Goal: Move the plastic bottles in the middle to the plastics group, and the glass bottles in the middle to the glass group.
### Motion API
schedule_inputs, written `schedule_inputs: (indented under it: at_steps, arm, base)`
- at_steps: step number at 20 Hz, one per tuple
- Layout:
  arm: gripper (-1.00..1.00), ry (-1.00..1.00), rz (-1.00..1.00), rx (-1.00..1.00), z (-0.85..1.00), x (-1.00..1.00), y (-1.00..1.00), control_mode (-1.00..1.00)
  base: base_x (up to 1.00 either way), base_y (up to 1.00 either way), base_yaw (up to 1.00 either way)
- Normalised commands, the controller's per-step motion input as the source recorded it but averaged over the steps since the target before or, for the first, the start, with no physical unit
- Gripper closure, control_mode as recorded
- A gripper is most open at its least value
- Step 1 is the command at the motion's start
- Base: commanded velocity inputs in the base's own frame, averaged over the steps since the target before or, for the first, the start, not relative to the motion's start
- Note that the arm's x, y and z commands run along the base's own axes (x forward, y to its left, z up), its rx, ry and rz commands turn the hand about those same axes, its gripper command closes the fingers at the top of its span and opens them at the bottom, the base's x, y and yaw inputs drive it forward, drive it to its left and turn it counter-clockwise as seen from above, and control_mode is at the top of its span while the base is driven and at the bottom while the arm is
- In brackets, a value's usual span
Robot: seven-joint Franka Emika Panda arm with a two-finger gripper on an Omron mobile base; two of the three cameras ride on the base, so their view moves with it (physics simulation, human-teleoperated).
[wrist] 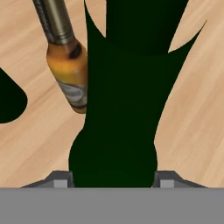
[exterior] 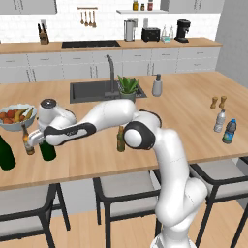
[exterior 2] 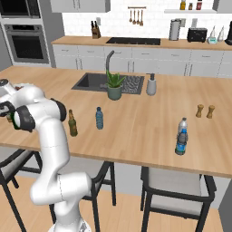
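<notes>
- The tall dark green wine bottle [wrist: 118, 100] stands on the wooden island counter [exterior: 193, 121] at its left end; in the left base view its lower body [exterior: 47, 150] shows under the arm's wrist
- The gripper [wrist: 114, 181] is at the bottle from above, one dark finger tip [wrist: 61, 180] on each side of the neck and right against the glass, so the fingers pinch the wine bottle
- Just beside it stands a small brown beer bottle [exterior: 27, 140] with a pale label, touching or nearly touching it in the hand view [wrist: 68, 65]
- A wide dark green bottle [exterior: 6, 154] stands near these at the left edge
- A bowl of fruit [exterior: 17, 116] sits behind them
- In the middle of the counter stand the amber beer bottle [exterior 2: 72, 123] and, just beside it, the small blue plastic bottle [exterior 2: 99, 118]
- Well apart, toward the right end, the clear white-capped bottle [exterior: 220, 121] and the dark bottle with a blue cap stand close together
- Two pepper mills [exterior: 218, 102] stand behind that pair
- A potted plant [exterior 2: 114, 86] and a soap dispenser [exterior 2: 151, 84] stand by the sink [exterior 2: 90, 81]
</notes>
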Motion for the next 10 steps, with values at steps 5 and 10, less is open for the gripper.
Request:
schedule_inputs:
  at_steps: [5, 10]
  arm:
    - [1.0, -0.07, 0.0, 0.0, -0.22, 0.0, 0.0, -1.0]
    - [1.0, -0.1, 0.0, 0.05, 0.0, 0.07, 0.0, -1.0]
  base:
    - [0.0, 0.0, 0.0]
    - [0.0, 0.0, 0.0]
